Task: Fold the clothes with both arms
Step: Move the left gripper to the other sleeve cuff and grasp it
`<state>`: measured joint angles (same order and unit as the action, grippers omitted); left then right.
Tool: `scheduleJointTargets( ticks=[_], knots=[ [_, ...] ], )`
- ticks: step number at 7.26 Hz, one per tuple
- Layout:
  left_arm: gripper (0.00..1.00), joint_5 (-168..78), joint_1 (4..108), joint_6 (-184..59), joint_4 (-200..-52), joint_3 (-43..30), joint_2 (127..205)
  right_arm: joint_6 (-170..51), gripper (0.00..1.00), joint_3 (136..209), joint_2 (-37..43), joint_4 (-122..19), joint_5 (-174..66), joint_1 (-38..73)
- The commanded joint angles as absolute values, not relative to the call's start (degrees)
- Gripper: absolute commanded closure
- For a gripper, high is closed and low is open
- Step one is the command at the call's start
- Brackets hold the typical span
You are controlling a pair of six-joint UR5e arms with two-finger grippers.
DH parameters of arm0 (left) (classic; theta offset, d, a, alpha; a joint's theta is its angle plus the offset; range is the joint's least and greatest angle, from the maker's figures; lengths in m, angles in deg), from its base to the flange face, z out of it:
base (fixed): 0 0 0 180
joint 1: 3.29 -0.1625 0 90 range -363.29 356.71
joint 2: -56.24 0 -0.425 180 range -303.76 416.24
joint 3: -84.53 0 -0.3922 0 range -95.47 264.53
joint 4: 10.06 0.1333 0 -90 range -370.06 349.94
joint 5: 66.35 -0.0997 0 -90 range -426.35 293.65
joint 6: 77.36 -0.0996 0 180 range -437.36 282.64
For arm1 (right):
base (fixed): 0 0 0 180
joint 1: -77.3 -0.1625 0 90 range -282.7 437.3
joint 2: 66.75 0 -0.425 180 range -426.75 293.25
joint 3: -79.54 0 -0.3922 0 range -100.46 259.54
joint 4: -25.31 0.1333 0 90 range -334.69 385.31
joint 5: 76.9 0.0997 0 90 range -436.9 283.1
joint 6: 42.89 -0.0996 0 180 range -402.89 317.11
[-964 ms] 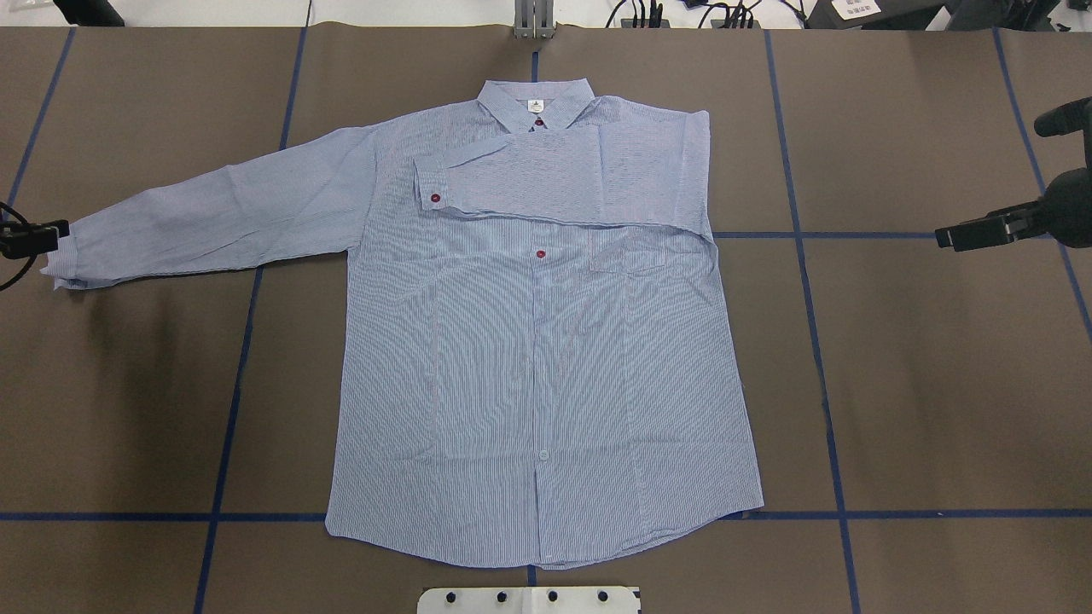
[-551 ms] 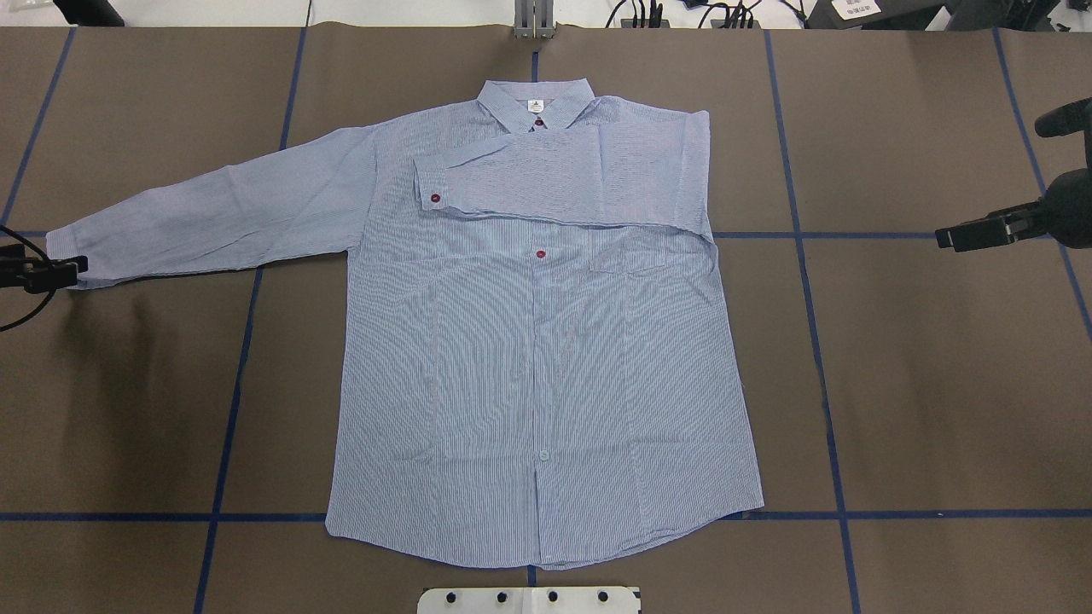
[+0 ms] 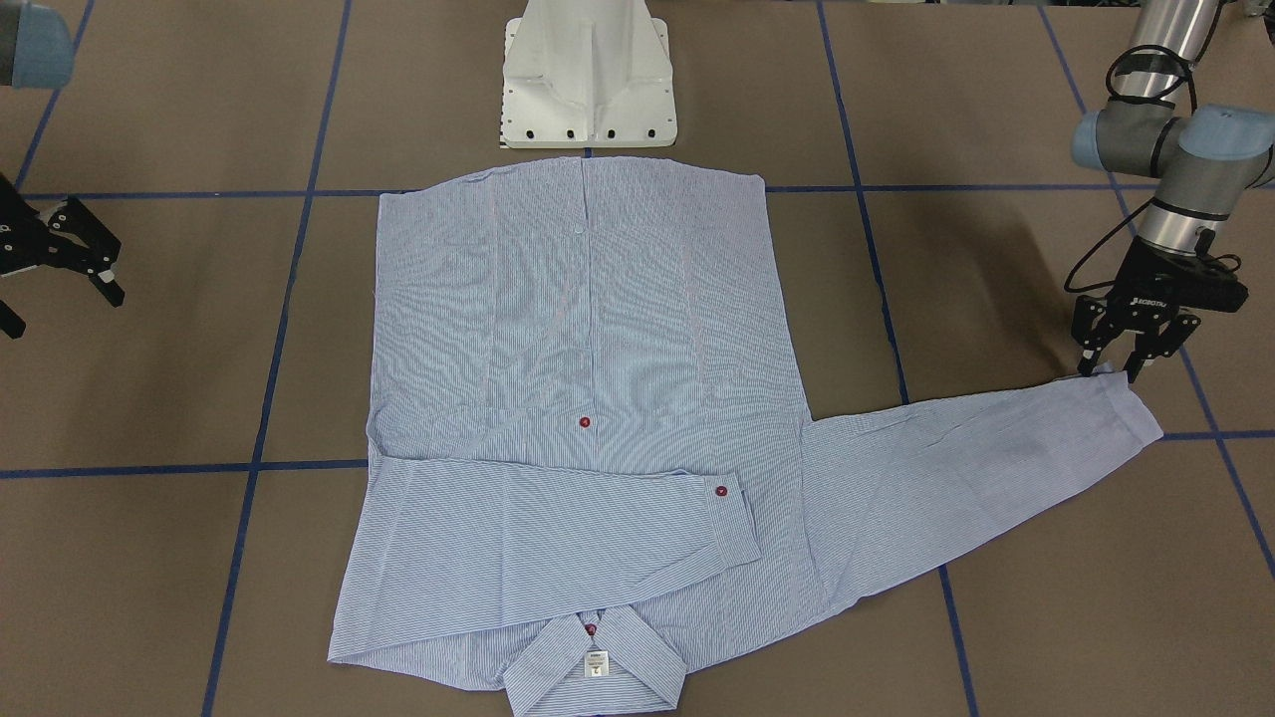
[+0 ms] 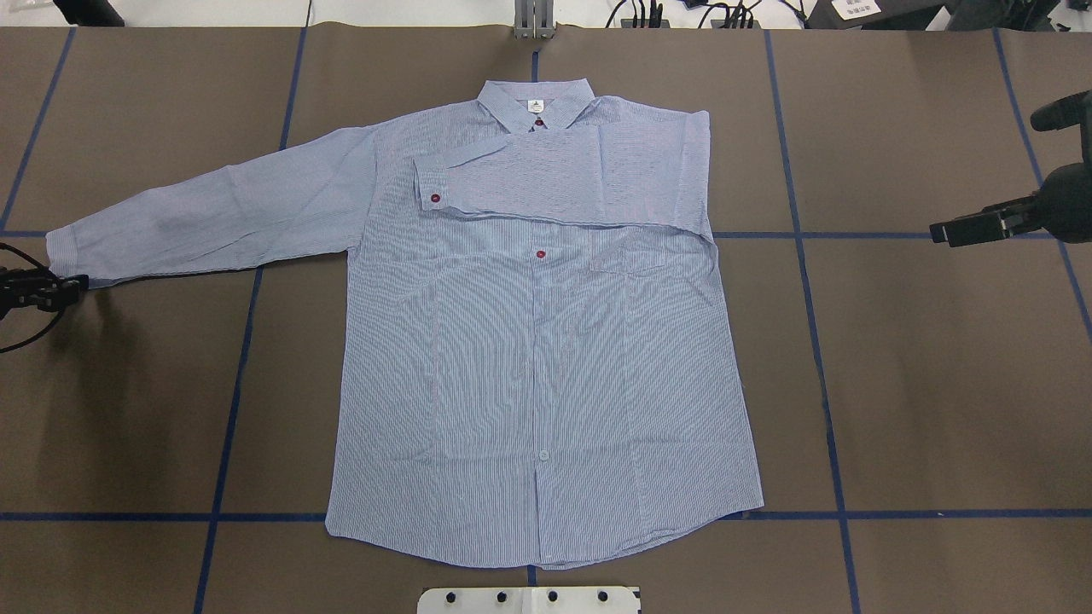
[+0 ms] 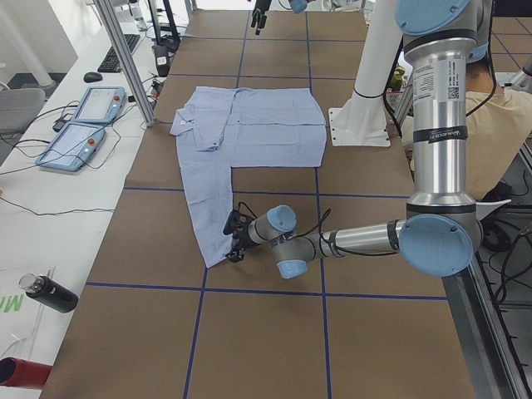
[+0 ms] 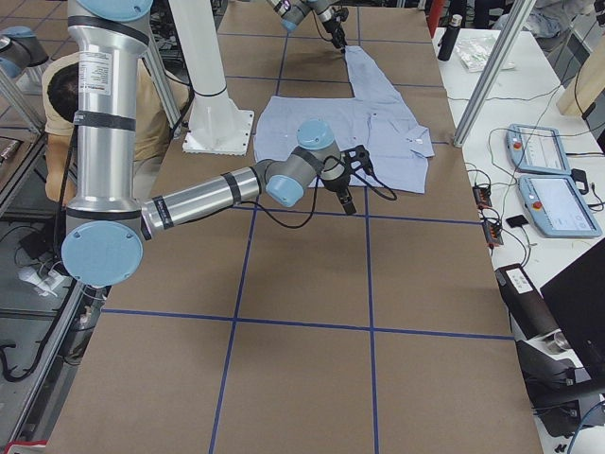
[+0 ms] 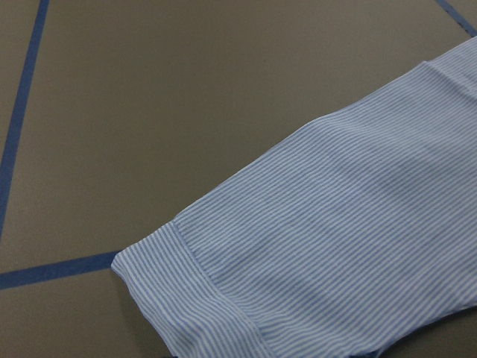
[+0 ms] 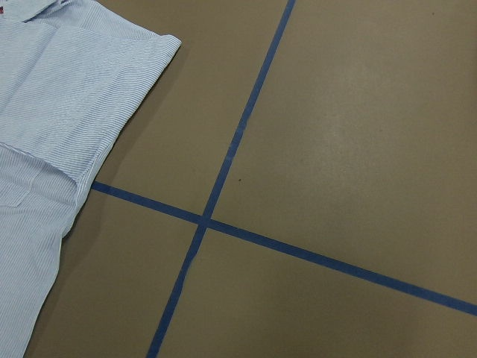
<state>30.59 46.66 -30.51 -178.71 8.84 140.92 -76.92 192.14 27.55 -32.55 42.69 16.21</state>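
Usefully, we had the black two-finger left hand (image 3: 1109, 370) open, just beside the cuff (image 3: 1131, 413) of the light-blue striped shirt (image 3: 578, 319), its sleeve stretched out towards that hand.

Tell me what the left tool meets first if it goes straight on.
Likely the shirt, at the cuff of its spread sleeve: the left tool points down at that edge. It may just miss onto the table; depth is unclear.

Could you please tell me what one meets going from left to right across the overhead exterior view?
First the left end effector → outstretched sleeve → red cuff button → chest pocket → right end effector.
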Motion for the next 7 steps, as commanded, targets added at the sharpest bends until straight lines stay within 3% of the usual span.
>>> scheduleJointTargets(
  ticks=[1, 2, 3, 6, 7],
  knots=[
    [0.48, 30.68, 46.64, -30.42, -178.72, 9.65, 141.32, -76.99, 0.00, 192.22, 27.47, -32.52, 42.72, 16.21],
    [0.86, 30.68, 46.72, -30.07, -178.72, 9.04, 141.32, -76.99, 0.00, 192.22, 27.47, -32.52, 42.63, 16.30],
    [1.00, 30.77, 46.72, -30.24, -178.89, 8.51, 141.32, -76.99, 0.00, 192.22, 27.47, -32.52, 42.63, 16.21],
    [1.00, 34.45, 47.34, -30.68, -177.49, 2.02, 141.84, -77.08, 0.00, 192.13, 27.47, -32.52, 42.55, 16.30],
    [1.00, 34.46, 47.34, -30.60, -170.88, -1.82, 143.84, -77.08, 0.00, 191.96, 27.47, -32.52, 42.46, 16.21]
  ],
)
